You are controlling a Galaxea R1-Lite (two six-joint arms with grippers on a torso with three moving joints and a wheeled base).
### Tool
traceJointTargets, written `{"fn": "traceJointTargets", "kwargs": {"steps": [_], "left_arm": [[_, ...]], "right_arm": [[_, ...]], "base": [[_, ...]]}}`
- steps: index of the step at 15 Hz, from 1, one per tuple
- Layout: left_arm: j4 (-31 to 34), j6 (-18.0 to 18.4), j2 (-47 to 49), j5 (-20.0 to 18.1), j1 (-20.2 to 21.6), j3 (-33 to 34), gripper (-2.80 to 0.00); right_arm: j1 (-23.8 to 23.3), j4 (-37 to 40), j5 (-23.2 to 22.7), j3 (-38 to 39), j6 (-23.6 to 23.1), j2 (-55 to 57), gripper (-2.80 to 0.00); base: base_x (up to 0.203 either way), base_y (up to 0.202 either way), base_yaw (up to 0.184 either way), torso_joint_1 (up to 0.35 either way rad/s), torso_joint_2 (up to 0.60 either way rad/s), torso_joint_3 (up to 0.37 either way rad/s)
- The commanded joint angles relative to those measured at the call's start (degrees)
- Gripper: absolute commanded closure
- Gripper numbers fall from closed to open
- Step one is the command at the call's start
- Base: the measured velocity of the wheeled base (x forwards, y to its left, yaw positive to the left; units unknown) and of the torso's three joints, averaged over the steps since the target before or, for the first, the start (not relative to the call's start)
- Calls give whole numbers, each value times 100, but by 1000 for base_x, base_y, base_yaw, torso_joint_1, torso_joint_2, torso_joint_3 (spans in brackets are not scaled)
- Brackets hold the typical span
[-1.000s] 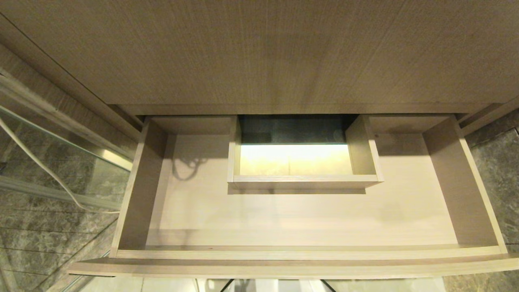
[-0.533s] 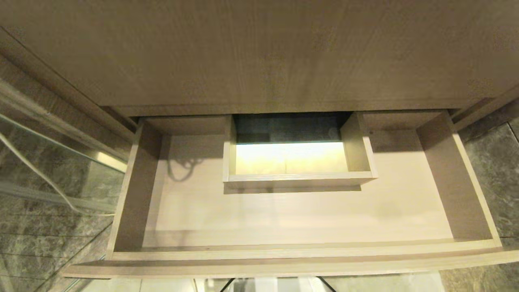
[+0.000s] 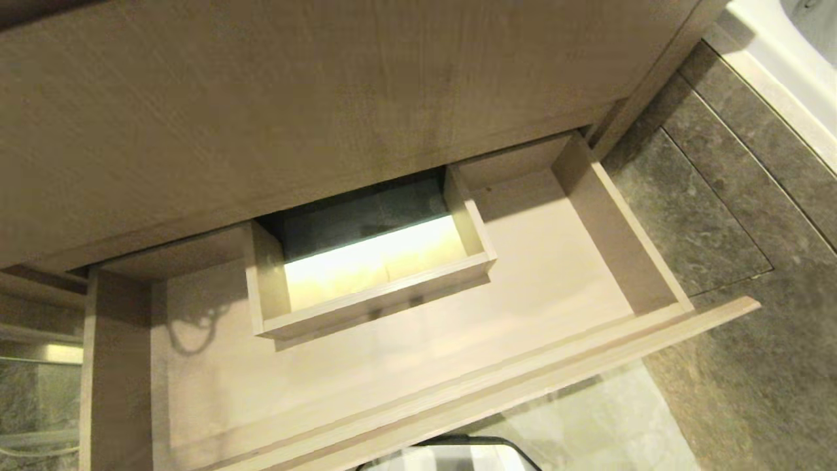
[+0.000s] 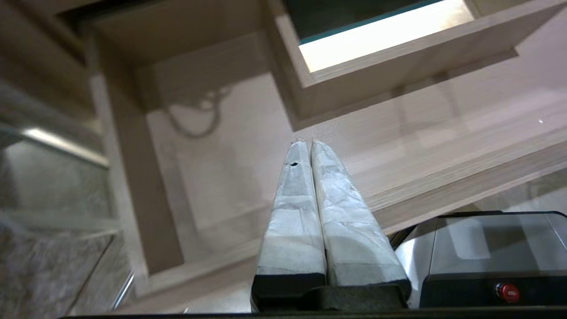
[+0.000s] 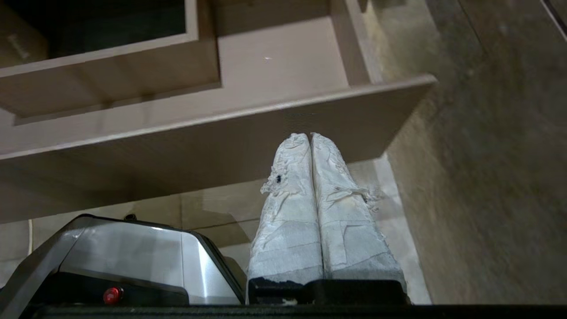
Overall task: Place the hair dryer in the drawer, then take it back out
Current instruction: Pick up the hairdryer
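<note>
Gaping drawer [image 3: 628, 242], boxed cut-out [image 3: 376, 307] mid-back.

The right claw [image 5: 310, 138], its taped fingers [image 5: 288, 208] pressed together, hung in front of the open drawer [image 5: 248, 133]'s flat front, above the robot's base [image 5: 133, 252] and grey stone floor [image 5: 487, 177].

Grey stone-tile floor [image 3: 713, 216], wood-grain cabinet [image 3: 294, 98]

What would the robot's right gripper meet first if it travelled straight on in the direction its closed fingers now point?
Probably the light-brown wood-grain drawer: the right gripper, shut and empty, aims at the drawer's flat front panel, with nothing visible between. Depth is unclear, so the gap cannot be judged.
</note>
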State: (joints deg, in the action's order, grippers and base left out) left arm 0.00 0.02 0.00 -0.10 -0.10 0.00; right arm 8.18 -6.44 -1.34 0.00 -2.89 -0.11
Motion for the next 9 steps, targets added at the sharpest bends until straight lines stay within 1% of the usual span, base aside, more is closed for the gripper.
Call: {"fn": "traceJointTargets", "kwargs": {"steps": [1, 9], "left_arm": [[0, -2, 0, 1, 1, 9, 0], [0, -2, 0, 1, 1, 9, 0]], "right_arm": [[8, 0, -8, 229, -10, -218, 0], [8, 2, -7, 229, -10, -218, 0]], "base": [[0, 6, -78, 1, 1, -1], [0, 0, 0, 0, 0, 0]]}}
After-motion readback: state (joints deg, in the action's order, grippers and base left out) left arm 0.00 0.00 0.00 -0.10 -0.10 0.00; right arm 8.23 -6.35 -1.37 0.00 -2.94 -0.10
